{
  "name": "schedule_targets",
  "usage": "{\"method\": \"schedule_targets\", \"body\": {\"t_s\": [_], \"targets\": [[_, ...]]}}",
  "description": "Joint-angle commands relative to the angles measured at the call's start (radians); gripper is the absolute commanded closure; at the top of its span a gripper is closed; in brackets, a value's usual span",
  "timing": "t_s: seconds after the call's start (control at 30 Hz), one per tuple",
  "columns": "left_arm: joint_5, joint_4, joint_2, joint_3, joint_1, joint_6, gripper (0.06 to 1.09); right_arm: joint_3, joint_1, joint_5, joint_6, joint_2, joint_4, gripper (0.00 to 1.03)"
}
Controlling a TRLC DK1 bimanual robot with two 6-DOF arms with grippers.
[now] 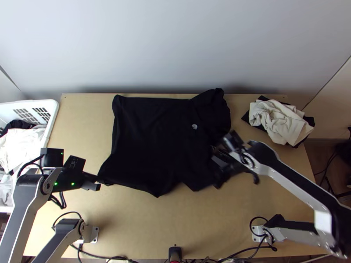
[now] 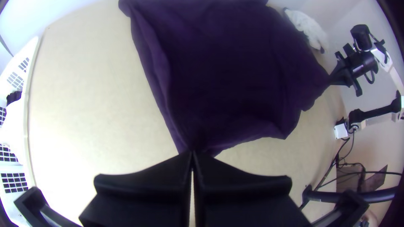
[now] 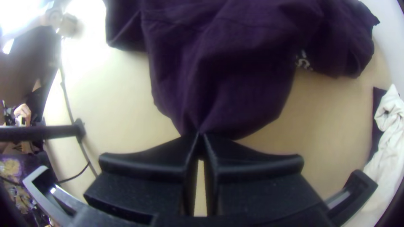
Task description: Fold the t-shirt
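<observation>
Black tee (image 1: 153, 140) on lt. wood table (image 1: 166, 228), mostly spread, edges uneven. Dial for top view: ctr = tee, 12 = wall side, 6 = side w/ arm bases.

Tee: fairly straight edge along 12, corner at 10; cloth bunched at approx. 2, w/ small white print (image 1: 194, 126) between there & ctr. Blunt point of cloth at 6.

L gripper (image 1: 97, 180): at 8, at tee's corner. L wrist view: fingers narrow, tips together on that corner of tee; fold of cloth runs up from the pinch along one side.

R gripper (image 1: 217, 175): at 4, over tee's edge. R wrist view: fingers nipped tog. on the edge, pleats fanning out from tips. Cloth is off table at this spot.

Surroundings: white basket (image 1: 55, 127) at 9, beside table, w/ white & dark cloth inside. Between 2 and 3, well apart from tee: crumpled cream cloth (image 1: 274, 120) lying on dark cloth (image 1: 310, 120), which sticks out on both sides. Blk cables (image 1: 101, 257) along table's near edge, approx. 6 to 7.
</observation>
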Motion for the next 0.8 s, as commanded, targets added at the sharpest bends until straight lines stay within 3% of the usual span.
{"method": "schedule_targets", "body": {"t_s": [0.0, 0.13, 0.33, 0.77], "targets": [[0.009, -0.099, -0.027, 0.015, 0.001, 0.062, 1.05, -0.014, 0.044, -0.003, -0.033, -0.182, -0.263, 1.00], [0.012, -0.162, -0.026, 0.001, 0.001, 0.111, 1.05, -0.008, 0.114, -0.011, -0.017, -0.204, -0.339, 1.00], [0.017, -0.300, -0.027, -0.020, 0.001, 0.189, 1.05, -0.011, 0.188, -0.104, -0.007, -0.201, -0.451, 1.00], [-0.006, -0.346, -0.035, 0.037, 0.001, 0.220, 1.05, -0.139, 0.338, -0.170, 0.011, -0.208, -0.504, 1.00]]}}
